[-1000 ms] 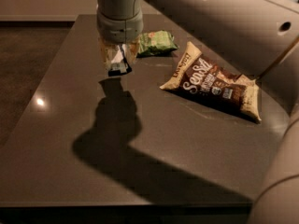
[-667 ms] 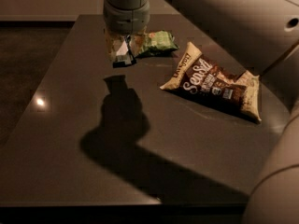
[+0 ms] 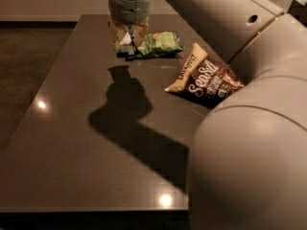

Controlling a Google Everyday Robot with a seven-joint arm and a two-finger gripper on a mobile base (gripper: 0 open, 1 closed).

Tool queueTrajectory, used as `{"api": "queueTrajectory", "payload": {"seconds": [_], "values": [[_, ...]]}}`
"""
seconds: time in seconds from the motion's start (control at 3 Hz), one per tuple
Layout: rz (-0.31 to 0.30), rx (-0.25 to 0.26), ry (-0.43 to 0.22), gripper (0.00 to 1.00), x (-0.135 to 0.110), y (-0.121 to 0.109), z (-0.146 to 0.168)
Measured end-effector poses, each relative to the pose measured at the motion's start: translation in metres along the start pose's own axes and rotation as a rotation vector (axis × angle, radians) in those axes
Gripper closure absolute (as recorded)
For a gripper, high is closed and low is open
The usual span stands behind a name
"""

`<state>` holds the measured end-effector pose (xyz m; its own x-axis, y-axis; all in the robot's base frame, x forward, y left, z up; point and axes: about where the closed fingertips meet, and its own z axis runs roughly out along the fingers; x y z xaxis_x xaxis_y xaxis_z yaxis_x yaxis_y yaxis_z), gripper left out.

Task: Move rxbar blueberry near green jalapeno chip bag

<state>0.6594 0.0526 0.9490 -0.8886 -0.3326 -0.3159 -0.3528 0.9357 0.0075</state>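
My gripper hangs over the far part of the dark table, fingers closed around the rxbar blueberry, a small dark navy bar with a white panel that shows between the fingers. The bar's lower end is well above the tabletop. The green jalapeno chip bag lies flat directly to the right of the gripper, its left edge almost touching the bar.
A larger brown and cream "Sea Salt" chip bag lies right of centre. My arm fills the right and lower right of the view. The dark table stretches toward me, with its left edge by the floor.
The gripper has carried the rxbar to the right and farther back, from left of the green bag to right beside it. Both bags have stayed put.
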Motion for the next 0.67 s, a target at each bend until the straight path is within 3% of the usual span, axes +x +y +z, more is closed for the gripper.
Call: {"api": "queueTrajectory", "payload": {"seconds": [0.67], "values": [[0.065, 0.009, -0.011, 1.0, -0.023, -0.042, 0.017]]}}
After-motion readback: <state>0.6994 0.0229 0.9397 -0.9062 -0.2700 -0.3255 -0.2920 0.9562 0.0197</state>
